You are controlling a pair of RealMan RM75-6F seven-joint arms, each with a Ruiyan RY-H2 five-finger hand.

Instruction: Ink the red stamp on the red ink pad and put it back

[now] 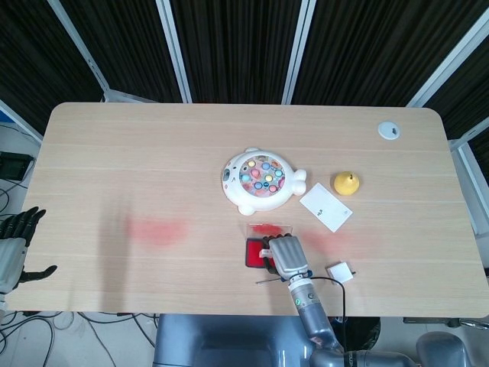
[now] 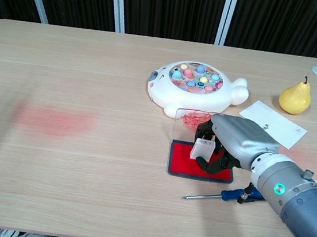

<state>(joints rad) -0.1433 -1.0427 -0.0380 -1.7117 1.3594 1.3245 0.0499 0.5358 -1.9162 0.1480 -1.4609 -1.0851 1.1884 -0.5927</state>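
My right hand (image 2: 233, 142) (image 1: 285, 256) grips a small white-bodied stamp (image 2: 203, 149) and holds it down over the red ink pad (image 2: 185, 159) (image 1: 253, 252), a flat red square in a dark tray near the table's front edge. The stamp's base looks to be on or just above the red surface; contact is hard to tell. The pad's clear lid (image 2: 190, 119), smeared red, stands open behind the pad. My left hand (image 1: 14, 245) hangs off the table's left end with its fingers spread, holding nothing.
A white fishing-game toy (image 2: 194, 85) lies just behind the pad. A blue-handled screwdriver (image 2: 224, 195) lies in front of my right hand. A white card (image 2: 274, 122), a yellow pear (image 2: 295, 98) and a small white block (image 1: 341, 271) are to the right. Red smears (image 2: 54, 120) mark the table's left half.
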